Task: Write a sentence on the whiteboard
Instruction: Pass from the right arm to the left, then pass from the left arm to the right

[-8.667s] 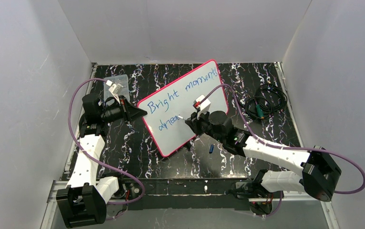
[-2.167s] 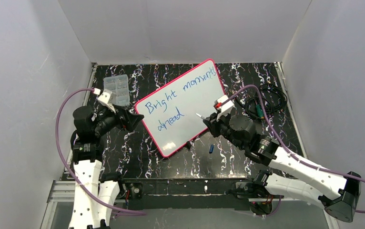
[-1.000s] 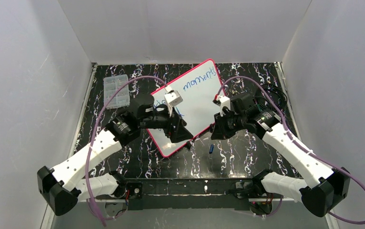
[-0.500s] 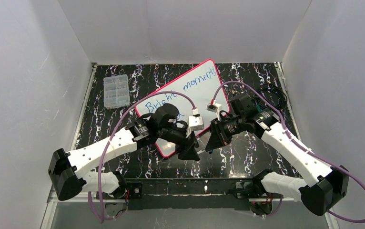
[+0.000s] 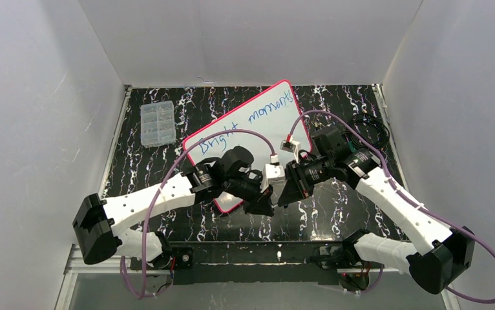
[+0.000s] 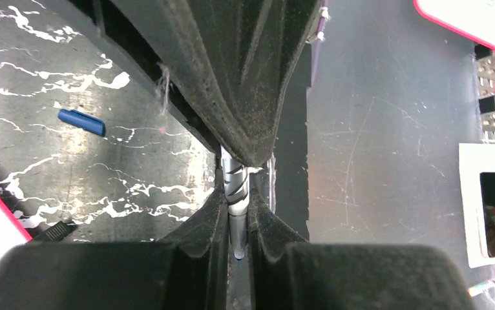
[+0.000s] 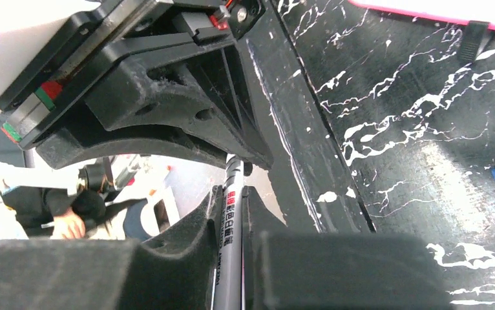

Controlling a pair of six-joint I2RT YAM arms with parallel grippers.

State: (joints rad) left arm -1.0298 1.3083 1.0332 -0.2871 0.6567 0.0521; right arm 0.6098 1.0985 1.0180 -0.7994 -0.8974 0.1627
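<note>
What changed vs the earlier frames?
The left gripper let go of the left edge of the large white pink-rimmed whiteboard, swung across to its near side, and its jaws shut on the free end of the slim silver-grey marker. The right gripper lifted that marker off the board and drew back, jaws clamped on it. Board and small blue cap unmoved.

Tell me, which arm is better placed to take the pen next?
Left, I'd guess: the left gripper pinches the marker's end, so the right gripper, holding the barrel, need only let go.

White arm links [image 5: 148, 201], black joints [image 5: 94, 226], purple cables [image 5: 232, 132]
</note>
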